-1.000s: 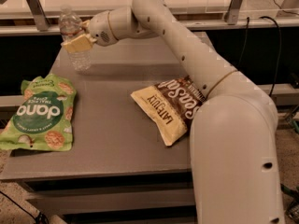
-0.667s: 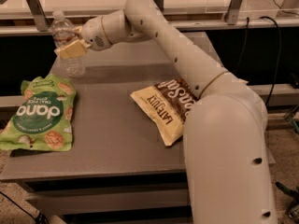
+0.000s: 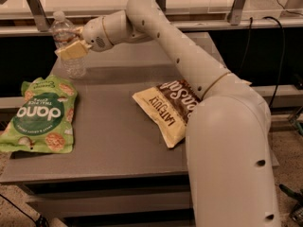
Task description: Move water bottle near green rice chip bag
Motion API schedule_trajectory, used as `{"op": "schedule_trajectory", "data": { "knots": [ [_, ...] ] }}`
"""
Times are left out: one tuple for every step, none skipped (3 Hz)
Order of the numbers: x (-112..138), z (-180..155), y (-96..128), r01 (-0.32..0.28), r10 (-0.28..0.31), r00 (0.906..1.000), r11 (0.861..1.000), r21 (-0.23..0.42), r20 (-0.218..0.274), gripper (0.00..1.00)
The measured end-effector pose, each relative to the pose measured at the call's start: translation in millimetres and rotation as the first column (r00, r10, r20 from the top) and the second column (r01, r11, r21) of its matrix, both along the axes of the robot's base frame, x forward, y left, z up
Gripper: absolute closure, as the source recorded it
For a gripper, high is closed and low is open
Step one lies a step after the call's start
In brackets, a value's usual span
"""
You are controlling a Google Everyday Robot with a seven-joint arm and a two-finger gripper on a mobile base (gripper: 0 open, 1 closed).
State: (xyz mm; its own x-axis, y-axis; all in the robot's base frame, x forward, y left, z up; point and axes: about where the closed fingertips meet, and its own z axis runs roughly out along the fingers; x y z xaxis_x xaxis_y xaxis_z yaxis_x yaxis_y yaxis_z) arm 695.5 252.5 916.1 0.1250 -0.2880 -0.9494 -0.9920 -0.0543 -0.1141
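Note:
The water bottle (image 3: 66, 44) is clear and ribbed with a white cap and stands upright at the table's far left corner. My gripper (image 3: 71, 48) is shut on the water bottle around its middle, with cream fingertips (image 3: 73, 51) across its front. The green rice chip bag (image 3: 41, 113) lies flat at the left of the grey table (image 3: 113, 141), just in front of the bottle. My arm reaches in from the right over the table.
A cream-and-brown chip bag (image 3: 170, 109) lies at the table's middle right, partly under my arm. A rail with metal posts (image 3: 37, 4) runs behind the table. The table's left edge is close to the green bag.
My gripper has carried the water bottle to the left along the table's back edge, so it is now closer to the far left corner, behind the green bag.

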Motion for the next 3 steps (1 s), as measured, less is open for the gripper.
{"op": "schedule_trajectory", "data": {
  "knots": [
    [-1.4,-1.1,3.1,-0.005,0.005,1.0,1.0,0.0,-0.002,0.62],
    [-2.7,-2.1,6.2,-0.01,0.01,0.9999,1.0,-0.001,-0.004,0.39],
    [-4.1,-3.2,9.2,-0.015,0.015,0.9999,1.0,-0.001,-0.006,0.15]
  ]
}}
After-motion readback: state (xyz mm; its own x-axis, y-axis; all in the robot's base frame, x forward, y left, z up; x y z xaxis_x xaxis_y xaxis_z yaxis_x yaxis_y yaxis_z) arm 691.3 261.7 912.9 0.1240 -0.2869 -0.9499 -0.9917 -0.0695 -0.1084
